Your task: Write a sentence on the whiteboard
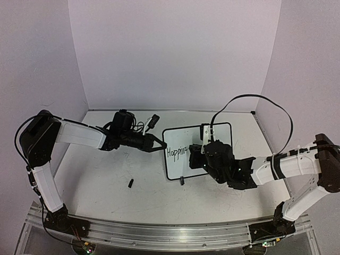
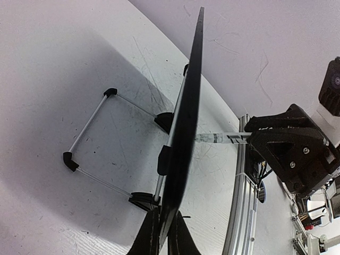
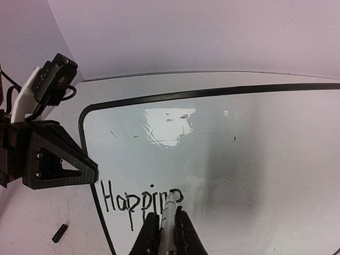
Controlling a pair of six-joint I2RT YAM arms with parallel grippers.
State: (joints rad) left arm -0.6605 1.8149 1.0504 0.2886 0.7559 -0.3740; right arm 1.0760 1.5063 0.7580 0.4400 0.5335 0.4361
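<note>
The whiteboard [image 1: 183,137] is seen right of the middle of the surface [image 1: 106,175], propped on a thin wire stand [image 2: 90,121] behind it. Its edge at 9 o'clock is pinched between the left jaws, which are closed tight on the black frame; in the left wrist view the board [image 2: 186,106] is seen edge-on between the two fingers. The right jaws are brought in from 4 o'clock and are closed on a marker [image 3: 169,220], whose tip is pressed to the board's face. The sentence [image 3: 141,201] is found about halfway up the board towards 9 o'clock, just beside the frame; the black letters "Happin" can be read, and the next stroke is partly hidden by the marker tip. A small black cap [image 1: 130,183] is left lying on the surface at 8 o'clock from the board, well apart from it
</note>
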